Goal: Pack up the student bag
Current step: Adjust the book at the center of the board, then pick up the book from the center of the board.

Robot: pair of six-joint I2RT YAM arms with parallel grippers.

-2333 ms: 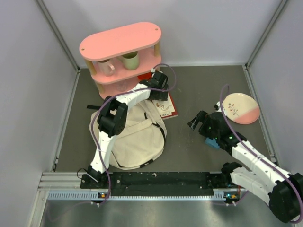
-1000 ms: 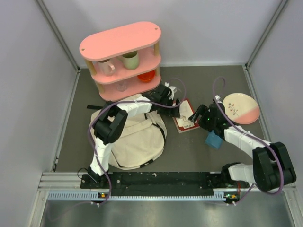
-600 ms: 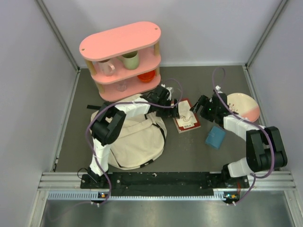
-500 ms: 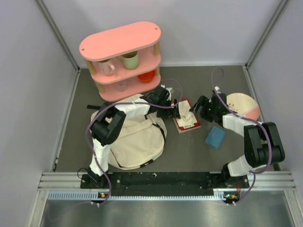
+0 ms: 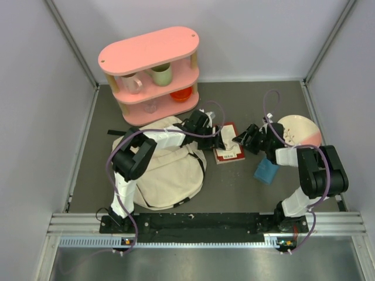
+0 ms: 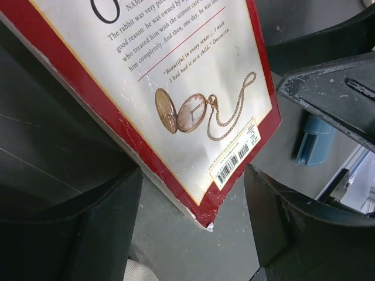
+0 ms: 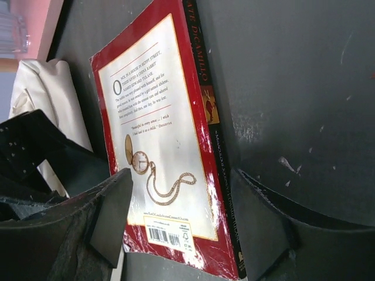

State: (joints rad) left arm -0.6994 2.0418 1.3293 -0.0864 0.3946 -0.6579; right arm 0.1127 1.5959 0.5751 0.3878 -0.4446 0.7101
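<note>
Both the left gripper [image 6: 193, 202] and right gripper [image 7: 181, 216] straddled the red paperback [image 5: 230, 153] just beside the student bag [image 5: 167, 172] for pickup; left jaws stood open, right's hold unclear; next likely needed a firm pinch and lift

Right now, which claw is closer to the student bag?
Left. The left claw sits at the red book's edge nearest the student bag, just off the bag's top right corner. The right claw is across the book, farther away.

Slumped cream student bag [image 5: 169, 174], near-left.
</note>
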